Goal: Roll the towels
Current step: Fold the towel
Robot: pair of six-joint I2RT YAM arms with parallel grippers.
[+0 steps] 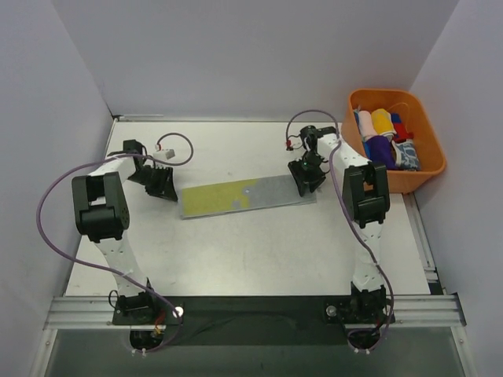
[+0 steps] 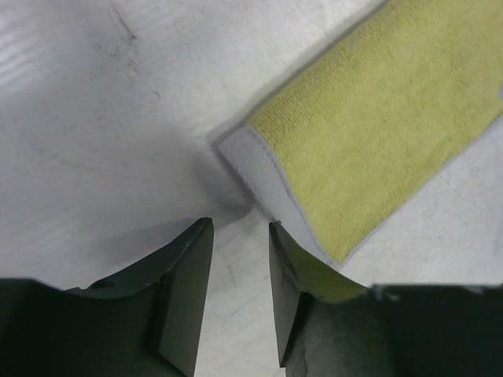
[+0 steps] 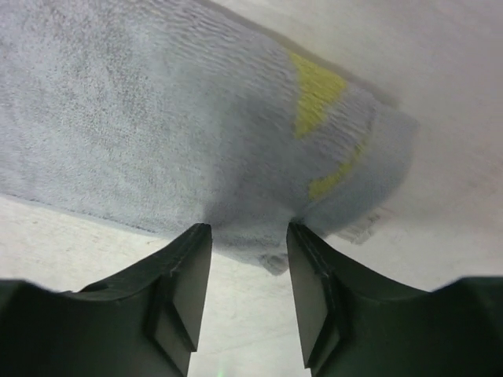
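Note:
A pale yellow-green towel with grey edge (image 1: pixel 244 196) lies flat on the table as a long folded strip, yellow-green side up on the left, grey side up on the right. My left gripper (image 1: pixel 165 187) is at its left end. In the left wrist view the left gripper (image 2: pixel 240 225) is open, with bare table between its fingers and the towel's (image 2: pixel 377 133) grey-edged corner at the right fingertip. My right gripper (image 1: pixel 306 181) is at the strip's right end. It is open (image 3: pixel 249 228), with the towel's (image 3: pixel 157 118) grey edge just at its fingertips. A blue-and-white patterned cloth (image 1: pixel 406 155) lies in the basket.
An orange plastic basket (image 1: pixel 413 182) stands at the back right, holding several rolled cloths. White walls close in the table at the left, back and right. Purple cables loop off both arms.

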